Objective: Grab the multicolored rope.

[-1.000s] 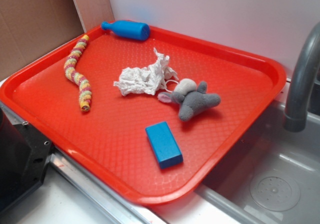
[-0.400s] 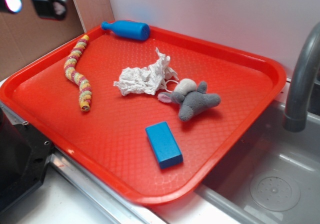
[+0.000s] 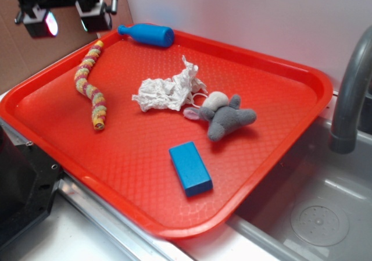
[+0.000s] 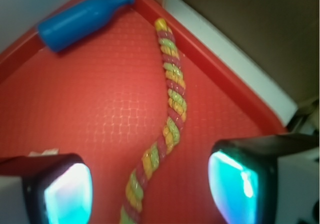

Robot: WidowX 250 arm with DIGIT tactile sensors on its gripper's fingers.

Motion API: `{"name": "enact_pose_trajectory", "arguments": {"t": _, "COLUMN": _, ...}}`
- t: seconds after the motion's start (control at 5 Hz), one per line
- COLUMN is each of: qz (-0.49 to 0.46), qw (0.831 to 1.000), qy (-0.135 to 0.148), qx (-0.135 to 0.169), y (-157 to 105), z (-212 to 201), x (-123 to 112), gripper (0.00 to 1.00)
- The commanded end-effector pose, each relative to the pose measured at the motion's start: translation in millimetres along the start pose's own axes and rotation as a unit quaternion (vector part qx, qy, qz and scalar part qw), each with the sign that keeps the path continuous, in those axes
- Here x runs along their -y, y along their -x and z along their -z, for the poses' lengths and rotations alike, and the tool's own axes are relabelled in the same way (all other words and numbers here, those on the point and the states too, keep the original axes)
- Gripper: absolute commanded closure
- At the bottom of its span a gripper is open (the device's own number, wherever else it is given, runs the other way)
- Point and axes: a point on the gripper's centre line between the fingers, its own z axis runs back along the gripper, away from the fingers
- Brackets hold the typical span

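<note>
Gripper [image 3: 65, 18] hangs at the upper left of the exterior frame with its jaws spread wide and empty, high above the red tray [image 3: 279, 150]. Seen from the wrist, the multicolored rope [image 4: 170, 109] runs up the middle of the frame between the two fingers, lying flat on the tray with only its far end near the edge and the blue bottle [image 4: 80, 17]. A good grab likely means descending straight, keeping the rope centred, and closing across its curved middle rather than an end.
</note>
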Motion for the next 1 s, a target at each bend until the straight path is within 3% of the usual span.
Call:
{"name": "enact_pose_trajectory", "arguments": {"t": 0.0, "qz": -0.063, "qw": 0.997, "qy": -0.017, "qx": -0.032, "y": -4.6, "z": 46.8, "x": -21.9, "gripper": 0.0}}
{"name": "enact_pose_trajectory", "arguments": {"t": 0.6, "qz": -0.055, "qw": 0.994, "qy": -0.066, "qx": -0.063, "y": 17.1, "z": 89.5, "x": -36.5, "gripper": 0.0}}
{"name": "enact_pose_trajectory", "arguments": {"t": 0.8, "qz": -0.063, "qw": 0.994, "qy": -0.064, "qx": -0.066, "y": 22.7, "z": 89.9, "x": -39.4, "gripper": 1.0}}
